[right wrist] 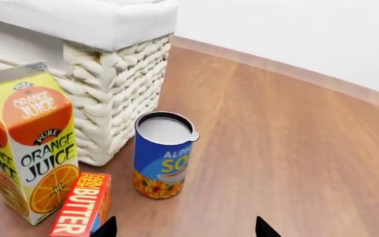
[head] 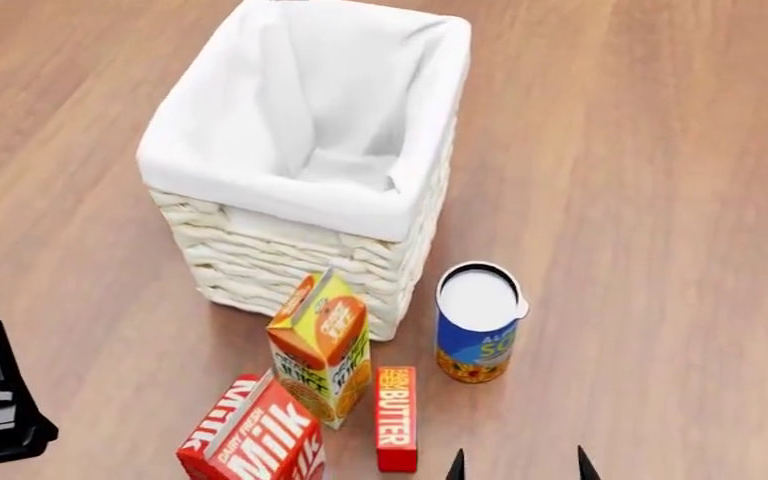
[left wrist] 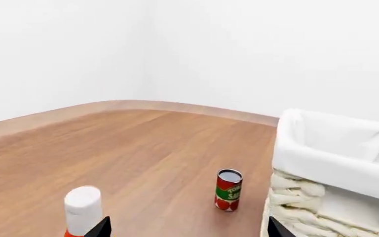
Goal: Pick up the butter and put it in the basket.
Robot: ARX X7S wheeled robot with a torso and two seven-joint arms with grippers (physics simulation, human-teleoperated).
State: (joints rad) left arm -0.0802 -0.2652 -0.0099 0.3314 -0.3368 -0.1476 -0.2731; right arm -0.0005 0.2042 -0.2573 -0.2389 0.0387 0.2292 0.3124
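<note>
Small flat red-orange butter box (head: 396, 418) flat on wooden table (head: 651, 200), between orange juice carton (head: 319, 345) and blue soup can (head: 476, 322), near cream wicker basket (head: 307, 150). Right fingers (right wrist: 184, 228) spread wide, empty. Red tomato can (left wrist: 228, 190) seen only from left wrist; left fingers (left wrist: 184, 228) wide.

The head view looks steeply down from above onto the wooden floor (head: 651, 150), with the basket (head: 307, 232) seen into from its open top and the cartons at the picture's lower edge. The right wrist view sits low and close to the floor, facing the basket's woven wall (right wrist: 120, 84), the orange juice carton (right wrist: 30, 140), the butter (right wrist: 81, 205) and the blue can (right wrist: 161, 155) — all of which the head view also shows. The left wrist view is likewise low, looking across open floor toward the white walls (left wrist: 176, 49) — it shares only the basket's corner (left wrist: 327, 163) with the others.
</note>
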